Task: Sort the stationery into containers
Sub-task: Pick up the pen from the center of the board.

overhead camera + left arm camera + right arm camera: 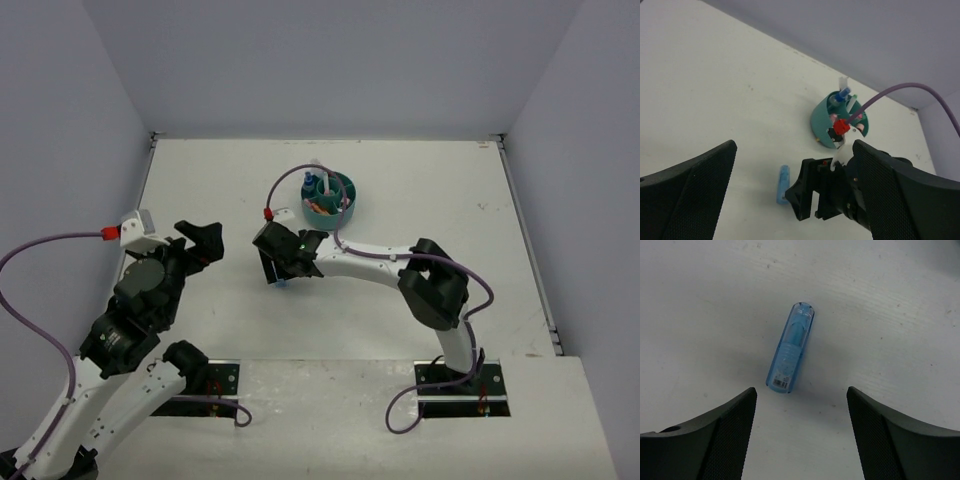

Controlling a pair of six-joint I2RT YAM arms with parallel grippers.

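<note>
My right pincer (pixel 801 400) gapes wide over the table (pixel 700 300), gripping nothing. A stubby blue marker (pixel 791 349) lies flat just ahead, in line with the gap, touching neither finger. My left pincer (pixel 795 150) hangs spread too, empty. Farther off stands the teal organiser (pixel 821 122) — stationery (pixel 842 93) poking up inside.

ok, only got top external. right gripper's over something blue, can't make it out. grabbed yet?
Observer: No. Right wrist shows a translucent blue marker lying flat on the table, with the right gripper open above it and both fingers clear of it.
Operator: left arm carrying anything?
Observer: Nothing. Left gripper is open and empty in its wrist view.
Operator: organiser ok?
Observer: Teal organiser stands upright. Seen from the side, a blue-capped pen sticks up above its rim.
</note>
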